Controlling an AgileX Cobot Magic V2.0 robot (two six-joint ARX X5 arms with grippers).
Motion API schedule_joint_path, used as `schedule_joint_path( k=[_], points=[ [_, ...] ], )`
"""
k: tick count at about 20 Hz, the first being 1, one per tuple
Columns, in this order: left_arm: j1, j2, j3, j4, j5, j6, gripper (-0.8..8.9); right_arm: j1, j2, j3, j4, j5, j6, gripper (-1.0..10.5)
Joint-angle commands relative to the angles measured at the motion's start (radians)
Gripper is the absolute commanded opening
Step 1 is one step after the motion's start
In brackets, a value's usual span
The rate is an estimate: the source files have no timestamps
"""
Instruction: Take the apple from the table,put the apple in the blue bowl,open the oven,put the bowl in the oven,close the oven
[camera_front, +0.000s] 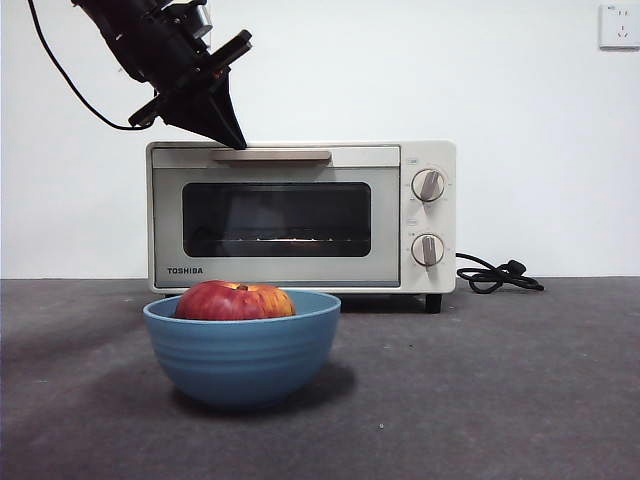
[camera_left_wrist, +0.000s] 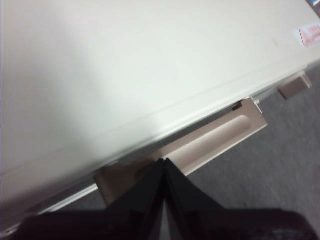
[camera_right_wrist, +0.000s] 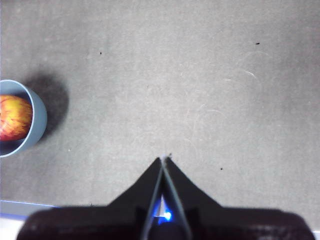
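Left wrist view showed your left gripper (camera_left_wrist: 164, 162) clenched empty over the oven (camera_front: 300, 215) handle (camera_left_wrist: 210, 145); it could slip off.

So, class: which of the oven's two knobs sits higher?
The upper knob, level with the window's top edge; the lower knob sits directly beneath it.

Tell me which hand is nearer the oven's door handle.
Left. The left hand, shut, hangs just above the beige handle at the top of the oven. The right hand, also shut, hovers over bare table, away from the oven.
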Motion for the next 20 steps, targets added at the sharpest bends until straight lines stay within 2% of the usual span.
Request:
schedule_joint_path(
  k=[1,4,9,15,20],
  points=[
    [-0.005,0.02,-0.014,-0.082,-0.009,0.04,-0.06,-0.001,-0.002,-0.011,0.01,-0.003,0.001,-0.1],
    [-0.009,0.02,-0.014,-0.16,-0.016,0.042,-0.06,-0.001,-0.002,-0.011,0.004,-0.003,0.0,-0.1],
    [-0.05,0.02,-0.019,-0.232,-0.132,0.071,-0.06,-0.001,-0.002,-0.011,0.0,-0.003,-0.022,-0.1],
    [-0.071,0.018,-0.027,-0.28,-0.129,0.072,-0.06,-0.001,-0.002,-0.011,-0.003,-0.003,-0.033,-0.1],
    [-0.081,-0.008,-0.085,-0.222,-0.129,0.055,-0.06,-0.001,-0.002,-0.011,-0.024,-0.003,-0.042,-0.1]
  ],
)
